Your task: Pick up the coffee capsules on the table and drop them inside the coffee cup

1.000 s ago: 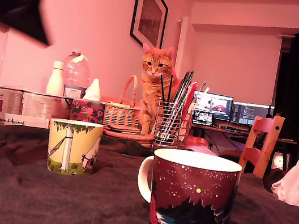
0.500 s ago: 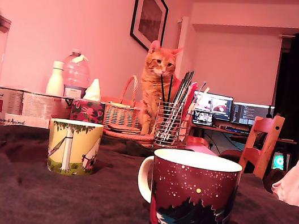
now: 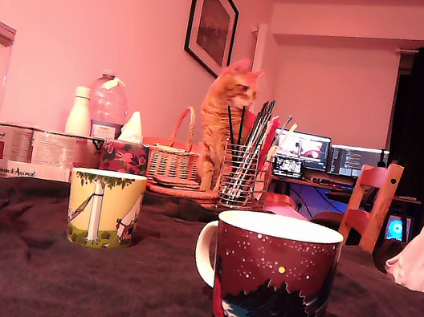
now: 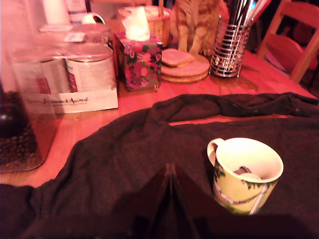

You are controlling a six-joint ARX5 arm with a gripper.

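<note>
The coffee cup is a yellow mug with tree pictures, standing on the dark cloth at the exterior view's left. The wrist view looks down into this coffee cup. Two coffee capsules lie at its bottom: a dark grey-brown one and a cream one. My gripper shows only in the wrist view, as dark fingers pressed together with nothing between them. It hangs above the cloth, beside the cup and apart from it. It is out of the exterior view.
A dark red mug stands near the front of the dark cloth. Behind the cloth are an orange cat, a wire pen holder, a tissue box, a basket, cans and a glass jar.
The blurred dark arm at the exterior view's upper left has moved out of that view. The cat has turned its head away.
</note>
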